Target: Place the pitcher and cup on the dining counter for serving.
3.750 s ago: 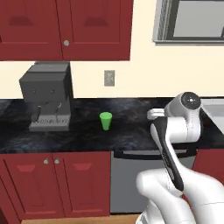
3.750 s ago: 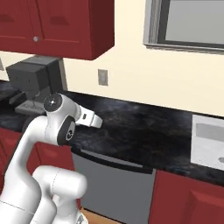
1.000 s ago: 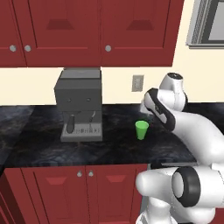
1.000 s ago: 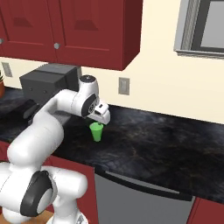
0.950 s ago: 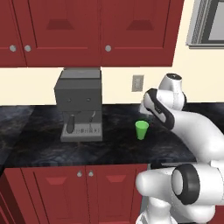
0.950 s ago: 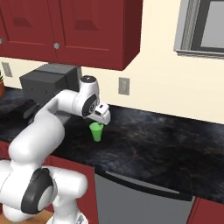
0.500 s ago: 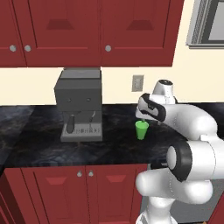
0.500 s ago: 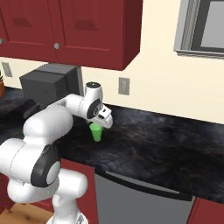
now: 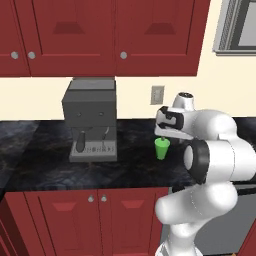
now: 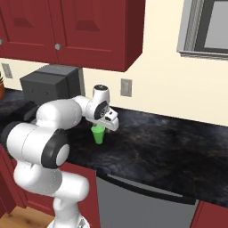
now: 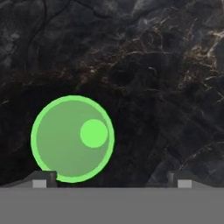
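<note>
Gripper (image 11: 109,183) hangs open above the cup (image 11: 72,138), off-centre; recommend shifting until the rim sits between the fingers.

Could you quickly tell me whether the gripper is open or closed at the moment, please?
Gripper: open, holding nothing, poised directly above the cup, which stands nearer one fingertip than the other.

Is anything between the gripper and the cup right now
Nothing visible. The gripper hangs open just above the cup, whose rim lies off toward one fingertip, not centred between them. Only bare counter surrounds it.
</note>
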Available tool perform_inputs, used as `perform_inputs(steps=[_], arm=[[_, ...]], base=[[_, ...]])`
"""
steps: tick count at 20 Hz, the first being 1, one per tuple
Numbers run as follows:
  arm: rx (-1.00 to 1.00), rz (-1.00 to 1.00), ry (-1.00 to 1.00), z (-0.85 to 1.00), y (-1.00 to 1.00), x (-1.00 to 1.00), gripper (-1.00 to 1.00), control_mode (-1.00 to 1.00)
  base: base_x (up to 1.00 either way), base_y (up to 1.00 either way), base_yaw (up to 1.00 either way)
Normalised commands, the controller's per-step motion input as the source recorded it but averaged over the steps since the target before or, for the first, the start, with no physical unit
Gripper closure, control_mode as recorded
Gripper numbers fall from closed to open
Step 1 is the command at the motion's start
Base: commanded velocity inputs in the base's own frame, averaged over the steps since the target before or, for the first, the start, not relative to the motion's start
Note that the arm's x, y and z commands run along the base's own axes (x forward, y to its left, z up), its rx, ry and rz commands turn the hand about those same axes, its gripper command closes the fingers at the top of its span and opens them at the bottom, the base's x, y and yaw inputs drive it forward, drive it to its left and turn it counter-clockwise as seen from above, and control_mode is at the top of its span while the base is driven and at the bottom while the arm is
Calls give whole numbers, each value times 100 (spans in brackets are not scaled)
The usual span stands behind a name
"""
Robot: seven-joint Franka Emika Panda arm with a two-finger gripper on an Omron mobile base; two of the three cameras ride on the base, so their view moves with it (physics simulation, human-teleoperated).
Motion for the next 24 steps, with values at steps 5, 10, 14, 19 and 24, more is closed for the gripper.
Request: perform_inputs(steps=[5, 10, 14, 19, 24], arm=[[0, 0, 0, -22, -5, 4, -100, -100], [0, 0, 0, -23, -2, 14, -100, -100], [0, 0, 0, -31, 0, 2, -100, -100], [-2, 0, -2, -30, 0, 3, -100, -100], [-2, 0, -2, -24, 0, 6, -100, -100]], base=[[0, 0, 0], [0, 0, 0], [0, 0, 0], [0, 0, 0], [0, 0, 0]])
